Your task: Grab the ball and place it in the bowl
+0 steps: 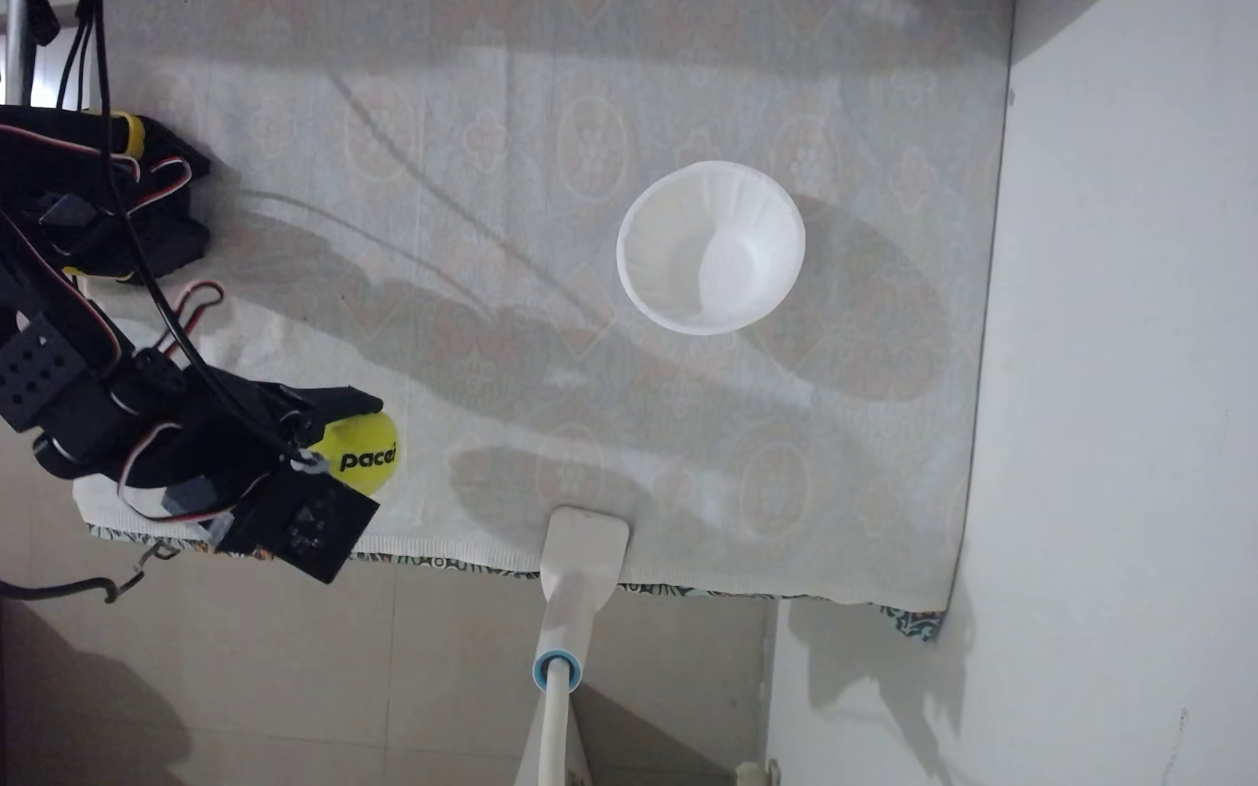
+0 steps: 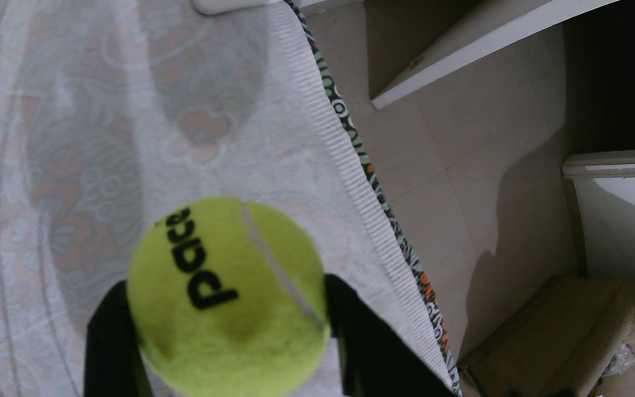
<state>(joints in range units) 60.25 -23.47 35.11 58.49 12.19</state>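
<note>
From the fixed view the black arm reaches in from the left edge, its upper links cut off by the frame and draped in cables, and the gripper has its two dark fingers clasped on either side of the ball, near the front hem of the pale patterned cloth. The arm's body hides the ball's left half, so the black lettering reads only partway. In the wrist view the ball sits snug between the black fingers, pale seam curving down its right side, though everything is soft with blur and I can't quite say whether it rests on the cloth or is just lifted off it. The bowl stands upright and apart, well to the right on the cloth, with nothing in it. A white flat-headed handle with a blue ring lies over the cloth's front edge, its lower end running out of frame
</note>
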